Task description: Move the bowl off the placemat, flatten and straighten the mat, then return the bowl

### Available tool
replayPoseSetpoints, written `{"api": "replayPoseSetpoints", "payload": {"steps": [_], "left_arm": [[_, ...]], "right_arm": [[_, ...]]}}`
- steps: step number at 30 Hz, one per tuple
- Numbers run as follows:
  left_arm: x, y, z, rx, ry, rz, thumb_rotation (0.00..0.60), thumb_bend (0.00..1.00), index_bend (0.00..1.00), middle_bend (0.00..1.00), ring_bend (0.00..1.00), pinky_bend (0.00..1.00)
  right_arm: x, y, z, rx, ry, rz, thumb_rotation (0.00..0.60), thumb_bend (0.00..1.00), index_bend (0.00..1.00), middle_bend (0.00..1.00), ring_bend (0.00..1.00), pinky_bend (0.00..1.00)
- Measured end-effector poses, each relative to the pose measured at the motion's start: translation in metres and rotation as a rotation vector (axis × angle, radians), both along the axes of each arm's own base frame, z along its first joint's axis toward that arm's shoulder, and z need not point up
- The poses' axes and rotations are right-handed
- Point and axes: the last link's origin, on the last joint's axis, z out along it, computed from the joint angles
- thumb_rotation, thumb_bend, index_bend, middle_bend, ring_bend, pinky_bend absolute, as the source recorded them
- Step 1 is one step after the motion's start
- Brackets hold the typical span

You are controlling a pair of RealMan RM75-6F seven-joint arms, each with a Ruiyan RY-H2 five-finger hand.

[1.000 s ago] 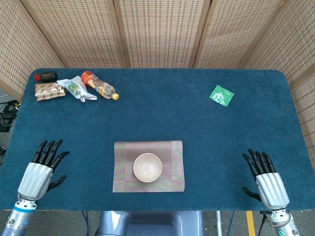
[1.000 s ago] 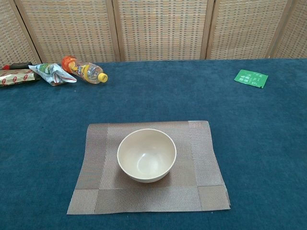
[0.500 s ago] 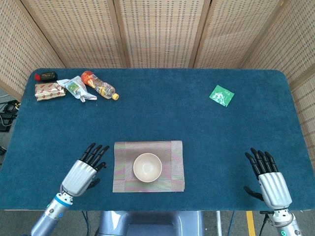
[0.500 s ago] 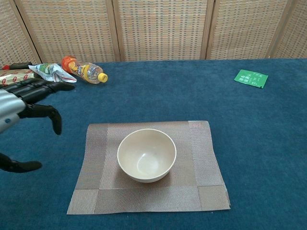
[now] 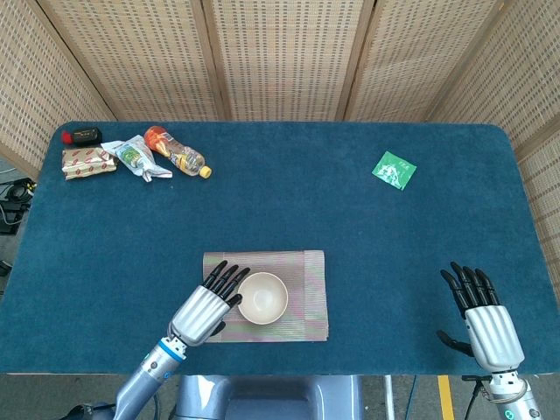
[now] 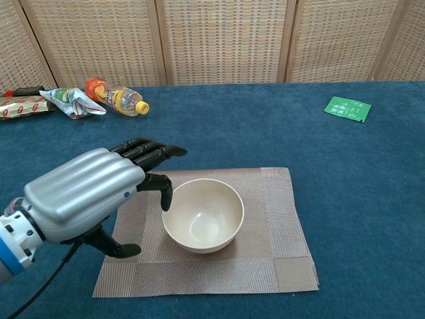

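A: Where does the job stand?

B: At the first step, as I judge it. On the blue counter [image 5: 289, 219] the placemat [image 5: 308, 297] lies near the middle of the front edge, and the bowl [image 5: 262, 297] sits upright on it, not yet lifted off.

A: And the robot hands?

B: The left robot hand [image 5: 206, 306] is over the mat's left part, just beside the bowl, fingers apart and holding nothing. In the chest view its fingertips [image 6: 174, 151] reach past the bowl's left rim with the thumb below; whether anything touches the bowl I cannot tell. The right robot hand [image 5: 486, 319] hangs by the front right corner, well apart from the mat, fingers spread, empty.

A: What does the next move call for?

B: Probably closing the left fingers on the bowl's rim or wall, then lifting it to bare counter beside the mat. The mat looks light, so a straight lift should avoid dragging it.

A: Anything else about?

B: A bottle [image 5: 179, 153] and packets [image 5: 87, 162] at the back left corner, and a green packet [image 5: 395, 169] at back right.
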Motion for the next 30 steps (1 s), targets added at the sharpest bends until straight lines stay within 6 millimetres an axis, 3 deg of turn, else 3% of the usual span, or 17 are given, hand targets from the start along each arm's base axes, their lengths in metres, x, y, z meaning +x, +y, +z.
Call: {"api": "replayPoseSetpoints", "payload": {"steps": [19, 30], "left_arm": [[0.022, 0.01, -0.036, -0.027, 0.049, -0.012, 0.6, 0.23, 0.48, 0.0, 0.0, 0.0], [0.031, 0.016, -0.045, -0.006, 0.059, -0.024, 0.6, 0.33, 0.71, 0.0, 0.0, 0.0]], "right_arm": [[-0.001, -0.001, 0.006, -0.008, -0.026, -0.002, 0.6, 0.18, 0.0, 0.0, 0.0, 0.0], [-0.001, 0.0, 0.008, -0.01, -0.032, 0.001, 0.6, 0.18, 0.0, 0.0, 0.0, 0.0]]}}
